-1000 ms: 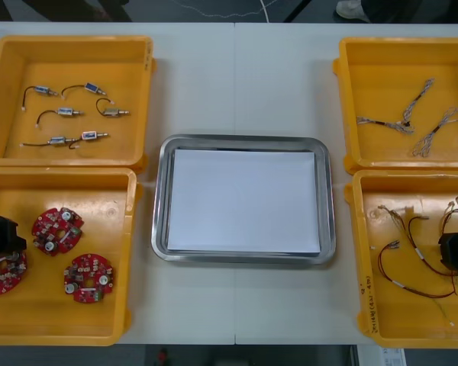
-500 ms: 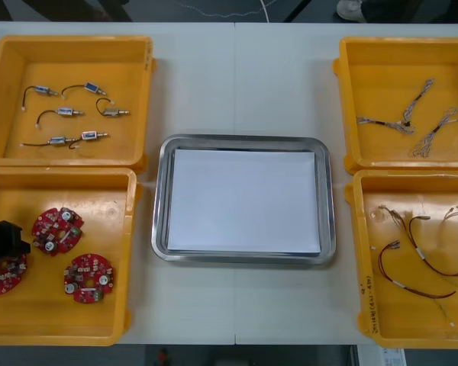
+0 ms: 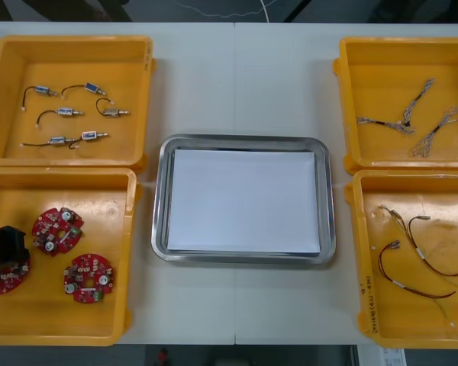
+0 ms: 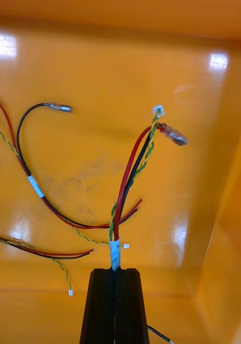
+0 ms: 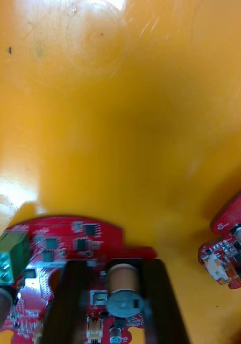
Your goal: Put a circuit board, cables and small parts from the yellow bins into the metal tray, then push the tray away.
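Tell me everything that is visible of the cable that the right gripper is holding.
The cable is a thin bundle of red, black and twisted yellow-green wires, bound by a white band. The right gripper, shut, pinches it at that band. Its free end splits into a small white plug and a metal tip, over the yellow bin floor.

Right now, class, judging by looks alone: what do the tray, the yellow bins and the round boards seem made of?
Tray: likely steel, rim grey and shiny; its white inside looks like paper. Yellow bins: probably moulded plastic, glossy with glare spots. Circuit board under the left claw in its bin: seemingly rigid red laminate carrying components.
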`<state>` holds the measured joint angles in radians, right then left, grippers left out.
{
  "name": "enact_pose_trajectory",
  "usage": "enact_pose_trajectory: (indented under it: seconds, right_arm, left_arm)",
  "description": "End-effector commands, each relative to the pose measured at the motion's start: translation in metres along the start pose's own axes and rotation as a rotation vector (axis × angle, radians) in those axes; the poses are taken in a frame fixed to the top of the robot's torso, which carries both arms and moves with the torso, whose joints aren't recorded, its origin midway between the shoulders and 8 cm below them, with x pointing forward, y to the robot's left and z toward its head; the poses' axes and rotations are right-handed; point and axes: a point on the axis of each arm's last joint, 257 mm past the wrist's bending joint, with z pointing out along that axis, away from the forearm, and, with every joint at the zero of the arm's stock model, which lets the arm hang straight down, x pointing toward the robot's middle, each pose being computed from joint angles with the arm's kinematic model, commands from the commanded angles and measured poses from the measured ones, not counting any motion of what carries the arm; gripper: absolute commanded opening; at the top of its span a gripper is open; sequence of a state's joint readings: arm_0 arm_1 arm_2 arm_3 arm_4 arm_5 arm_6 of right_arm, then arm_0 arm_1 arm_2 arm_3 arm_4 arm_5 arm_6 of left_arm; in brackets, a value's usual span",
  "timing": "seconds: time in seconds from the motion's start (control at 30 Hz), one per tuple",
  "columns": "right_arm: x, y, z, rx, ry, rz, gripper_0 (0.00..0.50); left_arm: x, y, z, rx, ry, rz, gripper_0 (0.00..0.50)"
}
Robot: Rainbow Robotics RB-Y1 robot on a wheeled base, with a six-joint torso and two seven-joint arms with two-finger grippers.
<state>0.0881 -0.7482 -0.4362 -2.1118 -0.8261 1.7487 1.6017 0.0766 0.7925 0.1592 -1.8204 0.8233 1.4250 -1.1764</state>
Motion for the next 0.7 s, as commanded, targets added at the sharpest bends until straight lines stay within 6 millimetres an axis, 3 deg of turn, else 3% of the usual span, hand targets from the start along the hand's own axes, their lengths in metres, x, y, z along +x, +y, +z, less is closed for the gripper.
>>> enact_pose_trajectory:
  seconds: [0.03, 0.37, 0.7]
  right_arm:
    - [-0.023, 0.004, -0.034, 0.038, -0.058, -0.087, 0.0]
    - [-0.027, 0.044, -0.059, -0.014, -0.067, -0.219, 0.0]
    - [-0.053, 0.067, -0.079, -0.051, -0.105, -0.363, 0.0]
  left_arm:
    - [0.005, 0.016, -0.002, -0.037, 0.011, 0.071, 0.0]
    - [0.0, 0.015, -0.01, -0.036, -0.001, 0.072, 0.0]
    - [-0.007, 0.011, -0.068, -0.074, -0.005, 0.12, 0.0]
